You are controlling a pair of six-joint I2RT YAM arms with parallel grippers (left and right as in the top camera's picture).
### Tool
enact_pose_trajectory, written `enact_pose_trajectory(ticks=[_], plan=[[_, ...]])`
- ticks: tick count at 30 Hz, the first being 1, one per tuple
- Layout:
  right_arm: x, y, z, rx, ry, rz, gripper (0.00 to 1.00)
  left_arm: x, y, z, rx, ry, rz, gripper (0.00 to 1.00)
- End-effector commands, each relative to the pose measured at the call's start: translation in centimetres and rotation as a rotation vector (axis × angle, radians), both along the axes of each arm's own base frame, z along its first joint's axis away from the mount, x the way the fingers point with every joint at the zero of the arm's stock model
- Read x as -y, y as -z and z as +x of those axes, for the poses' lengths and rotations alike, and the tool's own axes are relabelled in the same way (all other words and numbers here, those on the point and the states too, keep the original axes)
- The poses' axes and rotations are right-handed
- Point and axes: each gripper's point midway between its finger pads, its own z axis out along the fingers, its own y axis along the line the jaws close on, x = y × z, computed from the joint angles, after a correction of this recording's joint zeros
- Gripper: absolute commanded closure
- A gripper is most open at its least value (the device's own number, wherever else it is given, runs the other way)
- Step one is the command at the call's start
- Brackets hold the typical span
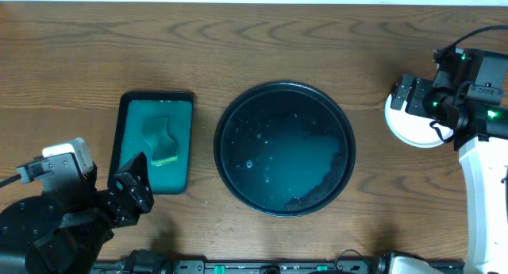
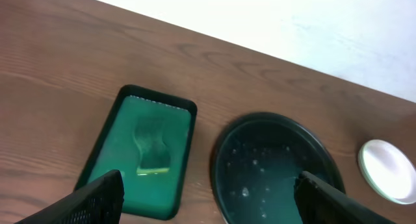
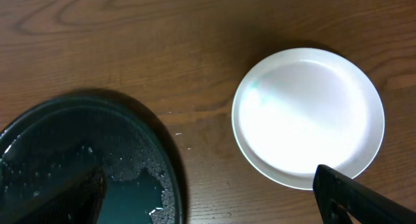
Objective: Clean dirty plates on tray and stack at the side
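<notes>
Plates (image 3: pixel 305 113) stacked beneath right tool (image 3: pixel 208 195), jaws spread.

White plates (image 3: pixel 309 117), glossy black round tray (image 1: pixel 230 107), teal-lined black rectangular tray (image 1: pixel 127 139), brown wood-grain table (image 1: pixel 254 52)

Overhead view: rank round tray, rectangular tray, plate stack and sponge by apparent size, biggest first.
1. round black tray
2. rectangular tray, teal inside
3. white plate stack, partly hidden by the right arm, so its full extent is unsure
4. sponge, lying in the rectangular tray
</notes>
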Motion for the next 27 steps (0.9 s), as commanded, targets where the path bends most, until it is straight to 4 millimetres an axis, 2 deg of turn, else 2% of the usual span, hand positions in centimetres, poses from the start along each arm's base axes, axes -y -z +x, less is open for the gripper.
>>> enact_pose_trajectory(ticks=[1, 6, 9, 13, 19, 26, 27], plan=[[-0.1, -0.4, -0.1, 0.009, -0.015, -0.019, 0.01, -0.2, 0.2, 0.7, 0.020, 0.069, 0.150, 0.16], [-0.1, -0.4, -0.1, 0.009, -0.015, -0.019, 0.01, -0.1, 0.2, 2.1, 0.114, 0.120, 0.267, 0.16], [-0.1, -0.4, -0.1, 0.009, -0.015, -0.019, 0.01, -0.4, 0.3, 2.7, 0.220, 0.085, 0.265, 0.16], [-0.1, -0.4, -0.1, 0.009, -0.015, -0.019, 0.01, -0.1, 1.5, 3.3, 0.403, 0.080, 0.242, 0.16], [-0.1, -0.4, -0.1, 0.009, -0.015, -0.019, 0.01, 1.1, 5.0, 4.4, 0.633, 0.132, 0.225, 0.16], [-0.1, -0.4, -0.1, 0.009, -0.015, -0.019, 0.01, 1.3, 9.3, 5.3, 0.707, 0.146, 0.216, 0.16], [-0.1, -0.4, -0.1, 0.009, -0.015, -0.019, 0.01, 1.1, 10.5, 5.6, 0.703, 0.135, 0.208, 0.16]])
